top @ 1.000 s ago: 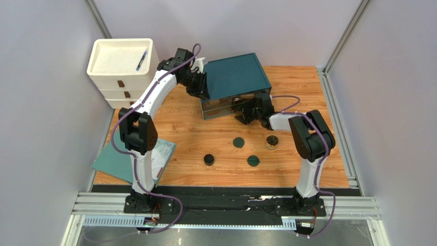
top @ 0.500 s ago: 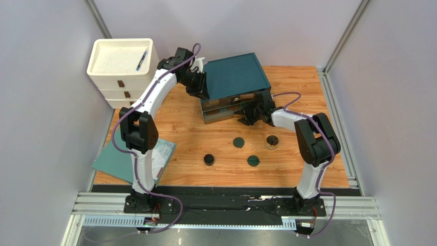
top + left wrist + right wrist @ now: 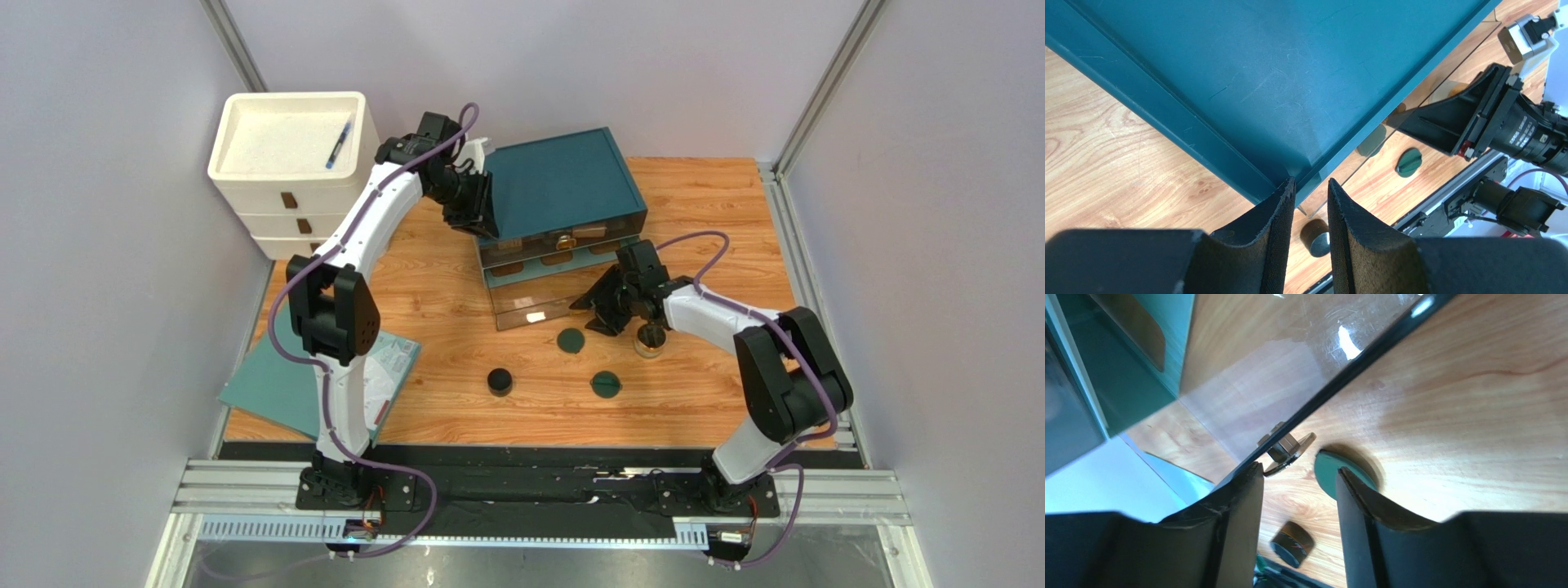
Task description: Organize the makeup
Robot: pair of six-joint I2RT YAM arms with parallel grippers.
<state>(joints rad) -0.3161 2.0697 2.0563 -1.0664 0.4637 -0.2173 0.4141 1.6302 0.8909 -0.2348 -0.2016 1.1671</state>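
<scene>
A teal-topped organiser box [image 3: 564, 184] with clear drawers stands at the back middle. Its bottom clear drawer [image 3: 530, 301] is slid out toward me. My right gripper [image 3: 604, 304] is at the drawer front; in the right wrist view it [image 3: 1300, 471] is open, with the drawer's small handle [image 3: 1289, 447] just beyond its tips. My left gripper [image 3: 482, 206] rests on the box's left corner, fingers nearly together [image 3: 1308, 190], nothing between them. On the table lie a black round jar [image 3: 499, 381], two dark green discs [image 3: 569, 339] [image 3: 605, 385] and a gold-rimmed compact [image 3: 650, 339].
A white drawer unit [image 3: 292, 153] with a blue pen [image 3: 339, 143] on top stands back left. A teal booklet [image 3: 313, 380] lies by the left arm's base. Metal frame rails run along the right and near edges.
My right gripper has drawn back toward me from the box front, and the bottom clear drawer has come out with it. The left arm has stayed on the box corner.
</scene>
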